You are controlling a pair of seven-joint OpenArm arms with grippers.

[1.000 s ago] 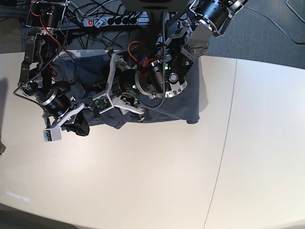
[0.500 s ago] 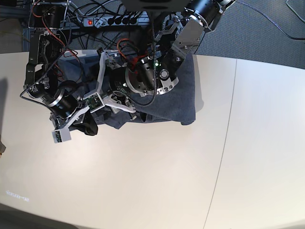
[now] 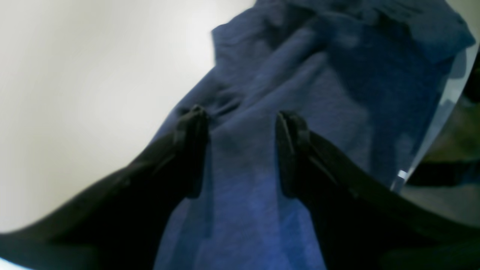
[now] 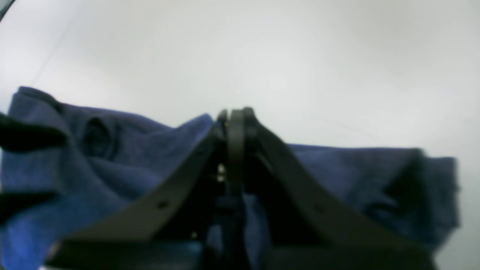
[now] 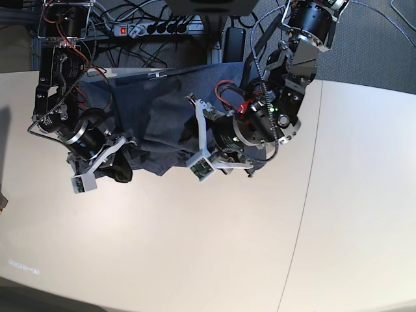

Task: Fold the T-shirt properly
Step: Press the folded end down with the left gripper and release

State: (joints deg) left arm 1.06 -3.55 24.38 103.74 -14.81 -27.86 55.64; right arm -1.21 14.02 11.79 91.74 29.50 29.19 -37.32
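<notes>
Item: my right claw is closed on nothing above the near edge of the T-shirt, which is lying crumpled at the desk's far edge. My left claw is gaping open over the cloth, gripping nothing.

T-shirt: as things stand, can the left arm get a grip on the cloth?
Not yet. The left gripper is open with T-shirt fabric well below its fingers; nothing sits between them and the cloth.
</notes>
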